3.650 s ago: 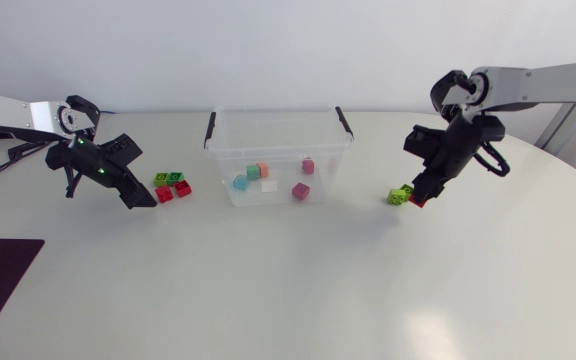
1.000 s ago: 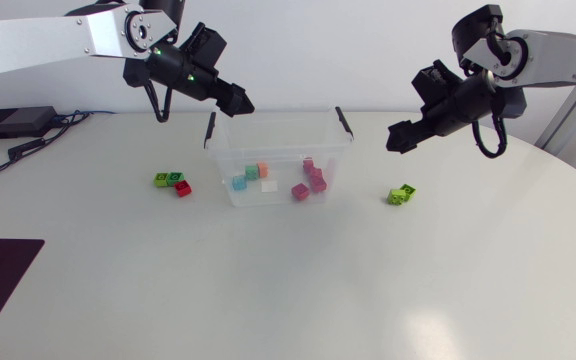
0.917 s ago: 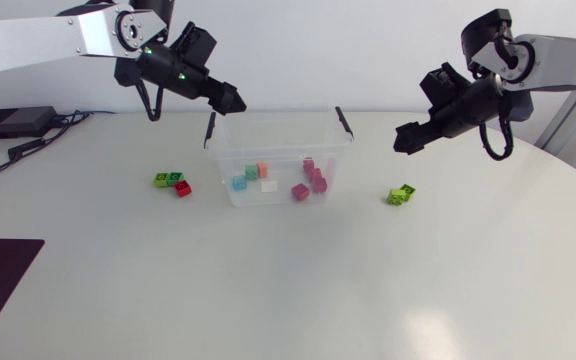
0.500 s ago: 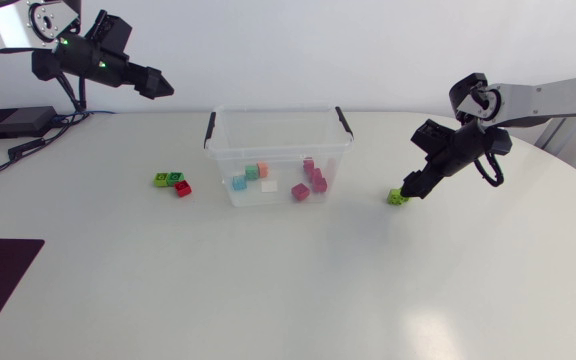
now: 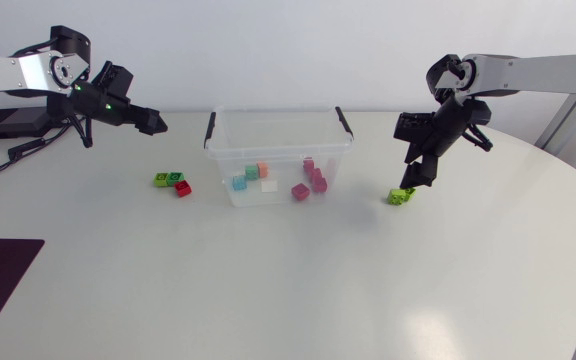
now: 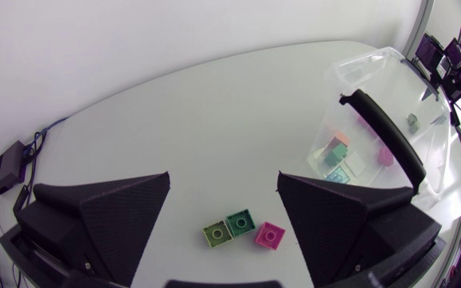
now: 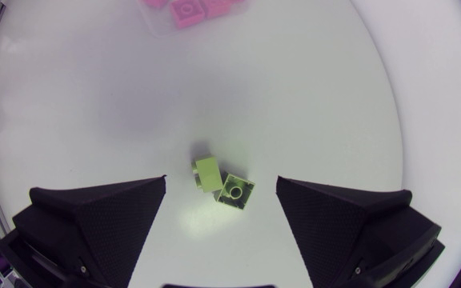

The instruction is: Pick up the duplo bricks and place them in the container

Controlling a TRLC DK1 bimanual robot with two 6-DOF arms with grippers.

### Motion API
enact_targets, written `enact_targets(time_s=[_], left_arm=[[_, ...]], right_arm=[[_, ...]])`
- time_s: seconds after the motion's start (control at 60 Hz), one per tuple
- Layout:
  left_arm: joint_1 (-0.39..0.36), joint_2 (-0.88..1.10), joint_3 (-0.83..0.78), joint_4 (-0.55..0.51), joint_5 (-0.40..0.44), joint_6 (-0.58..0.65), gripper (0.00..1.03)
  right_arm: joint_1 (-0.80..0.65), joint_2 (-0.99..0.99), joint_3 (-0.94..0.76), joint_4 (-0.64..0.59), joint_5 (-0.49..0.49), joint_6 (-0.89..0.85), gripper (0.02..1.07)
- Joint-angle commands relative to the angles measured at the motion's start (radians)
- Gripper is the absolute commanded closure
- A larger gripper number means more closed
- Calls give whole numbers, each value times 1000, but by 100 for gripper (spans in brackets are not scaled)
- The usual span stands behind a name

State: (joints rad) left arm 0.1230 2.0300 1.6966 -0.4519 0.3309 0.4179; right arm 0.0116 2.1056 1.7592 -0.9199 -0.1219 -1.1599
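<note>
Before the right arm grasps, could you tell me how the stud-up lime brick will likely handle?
The stud-up lime brick looks like rigid moulded plastic, so it should stay stiff in the jaws of the right gripper. Its flat sides probably keep it from rolling. It seems to touch the second lime brick, so a nudge may shift both.

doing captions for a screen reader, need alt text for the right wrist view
Two lime green duplo bricks lie touching on the white table, just ahead of the right gripper, whose broad black fingers stand open and clear of them. Farther ahead, a few pink bricks are partly in view.
</note>
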Motion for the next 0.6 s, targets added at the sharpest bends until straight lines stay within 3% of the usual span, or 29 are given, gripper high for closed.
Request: enact_targets(time_s=[0.0,0.45,0.583], left_arm=[[-3,29,-35,30,-10,-36,10],[-3,96,-46,74,-38,-70,10],[1,118,-46,76,-43,-71,10]], right_arm=[[10,45,49,-39,11,-63,9],[42,156,79,-68,85,-142,13],[44,192,80,-66,93,-152,28]])
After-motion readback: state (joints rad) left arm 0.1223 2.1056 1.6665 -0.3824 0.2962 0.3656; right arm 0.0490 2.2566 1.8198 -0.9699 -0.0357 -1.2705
